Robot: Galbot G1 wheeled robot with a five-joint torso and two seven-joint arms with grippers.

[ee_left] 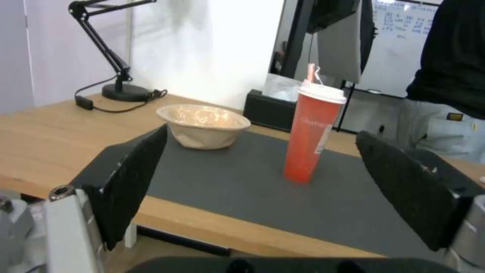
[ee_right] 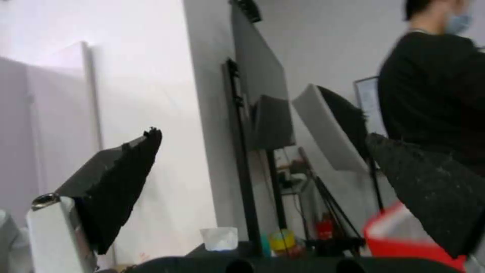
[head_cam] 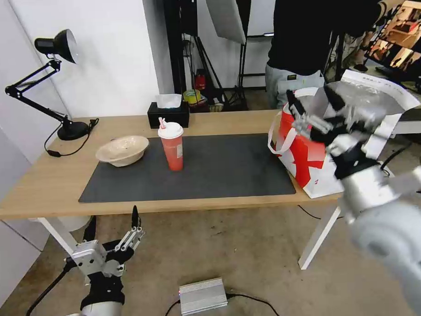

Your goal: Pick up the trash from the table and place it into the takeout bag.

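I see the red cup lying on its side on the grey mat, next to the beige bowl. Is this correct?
Not quite. The red cup stands upright on the grey mat, lid and straw on top, as the head view shows. It is indeed next to the beige bowl, with a gap between them.

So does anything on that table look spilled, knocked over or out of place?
Nothing stands out. The red cup stands upright on the mat, the beige bowl sits level, and the takeout bag stands open at the table's right end.

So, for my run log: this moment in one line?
right hand open, raised by takeout bag | left hand open in front of table | cup, beige bowl on mat
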